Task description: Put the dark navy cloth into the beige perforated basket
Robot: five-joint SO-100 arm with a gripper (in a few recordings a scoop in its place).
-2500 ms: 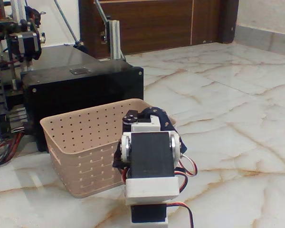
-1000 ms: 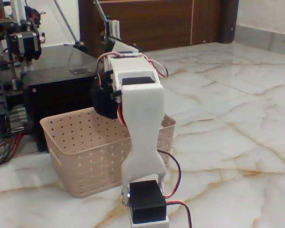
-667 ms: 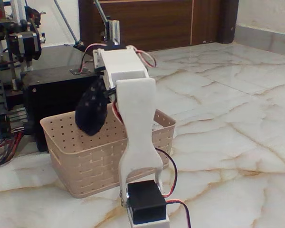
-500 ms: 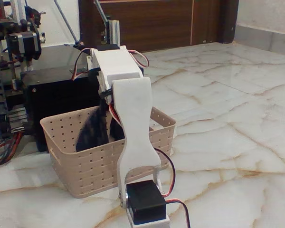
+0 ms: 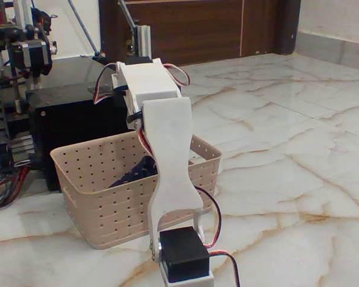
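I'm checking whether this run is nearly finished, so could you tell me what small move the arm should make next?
Probably lift the arm clear: the dark navy cloth already lies inside the beige perforated basket.

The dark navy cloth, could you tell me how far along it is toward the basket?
The cloth already lies inside the basket, so the drop looks done. The white arm hangs over the basket; its fingers are hidden. Only pulling back seems left.

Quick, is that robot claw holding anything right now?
Gripper: cannot be told; it is hidden behind the white arm. The dark navy cloth lies inside the beige perforated basket.
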